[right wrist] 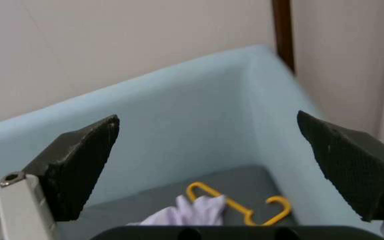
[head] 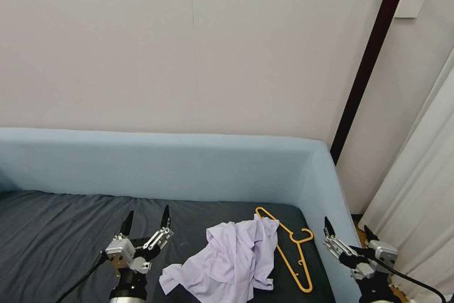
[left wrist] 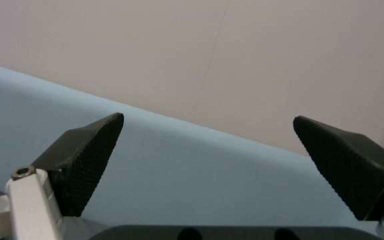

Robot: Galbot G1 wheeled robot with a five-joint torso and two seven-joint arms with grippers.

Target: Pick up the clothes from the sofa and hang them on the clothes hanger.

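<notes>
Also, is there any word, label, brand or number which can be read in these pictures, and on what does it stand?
None: no text can be read in any view.
The shirt, hanger and sofa carry no visible print or label.
The left gripper, left of the shirt, and the right gripper, right of the hanger, are both open and show no marking.

A domestic room, likely a living room. A pale blue upholstered sofa point(head: 177, 164) with a dark grey seat point(head: 57, 232) backs onto a plain cream wall point(head: 177, 47). Between the left gripper point(head: 148, 218) and the right gripper point(head: 346, 228) lie a crumpled lilac garment point(head: 230, 260) and an orange clothes hanger point(head: 294, 250). On the right gripper's outer side hang white curtains point(head: 425, 211).
</notes>
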